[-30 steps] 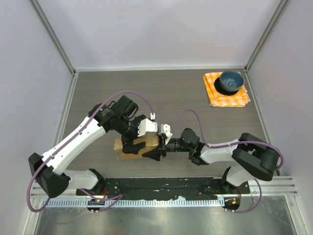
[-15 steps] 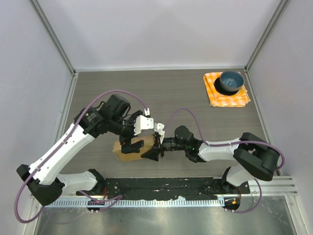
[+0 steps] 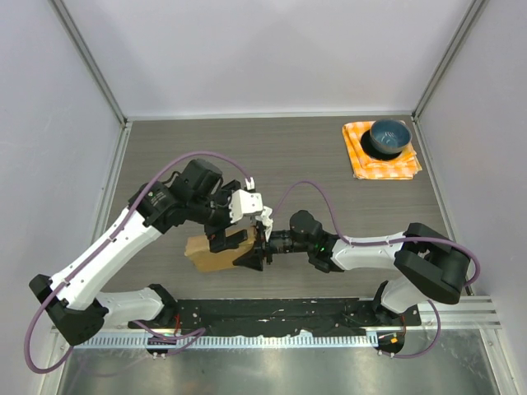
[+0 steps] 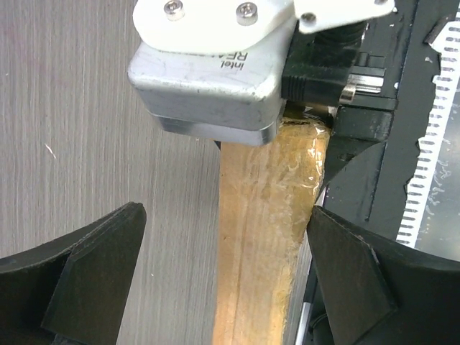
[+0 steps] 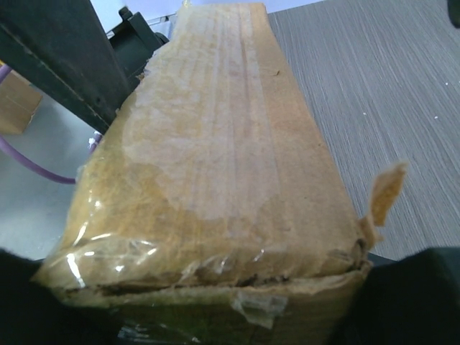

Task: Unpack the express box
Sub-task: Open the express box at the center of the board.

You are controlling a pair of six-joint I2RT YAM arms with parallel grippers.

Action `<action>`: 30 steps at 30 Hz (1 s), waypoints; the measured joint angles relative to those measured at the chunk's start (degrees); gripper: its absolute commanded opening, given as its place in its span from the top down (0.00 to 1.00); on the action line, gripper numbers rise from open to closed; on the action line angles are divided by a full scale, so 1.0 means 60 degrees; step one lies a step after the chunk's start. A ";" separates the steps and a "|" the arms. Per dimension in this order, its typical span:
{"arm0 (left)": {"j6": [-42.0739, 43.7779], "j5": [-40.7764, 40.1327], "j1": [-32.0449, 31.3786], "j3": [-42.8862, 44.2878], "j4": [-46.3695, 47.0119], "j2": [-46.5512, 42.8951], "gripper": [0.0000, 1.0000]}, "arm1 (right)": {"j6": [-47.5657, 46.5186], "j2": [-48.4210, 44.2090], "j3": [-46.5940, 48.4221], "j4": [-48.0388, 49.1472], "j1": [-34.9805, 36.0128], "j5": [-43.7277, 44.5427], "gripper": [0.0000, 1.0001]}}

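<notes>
The express box (image 3: pixel 207 253), brown cardboard under clear tape, is held up above the table's front, left of centre, slightly tilted. My right gripper (image 3: pixel 255 249) is shut on its right end. In the right wrist view the box (image 5: pixel 215 158) fills the frame, its taped end wedged between the dark fingers of the right gripper (image 5: pixel 215 305). My left gripper (image 3: pixel 228 239) hovers over the box, open. In the left wrist view the left gripper (image 4: pixel 226 277) straddles the box (image 4: pixel 262 237). The right finger (image 4: pixel 356 280) stands close to the box's edge and the left one is well clear of it.
An orange checked cloth (image 3: pixel 399 167) lies at the back right with a blue bowl (image 3: pixel 389 137) on it. Pale walls close off three sides. The black base rail (image 3: pixel 288 314) runs along the near edge. The right wrist's camera housing (image 4: pixel 212 68) sits just beyond the box.
The right gripper has moved the box only slightly leftward. The left arm has risen a little with its open gripper staying over the box.
</notes>
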 measured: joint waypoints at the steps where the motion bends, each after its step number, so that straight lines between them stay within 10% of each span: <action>1: -0.0004 -0.0076 -0.0011 -0.0022 0.0018 0.0000 0.03 | 0.0000 0.0000 0.0015 -0.0084 -0.0004 0.0022 0.92; 30: 0.0051 -0.2670 -0.0222 -0.0681 0.0841 -0.0426 0.19 | 0.0066 0.0000 0.0306 -0.1665 0.0138 0.0914 0.95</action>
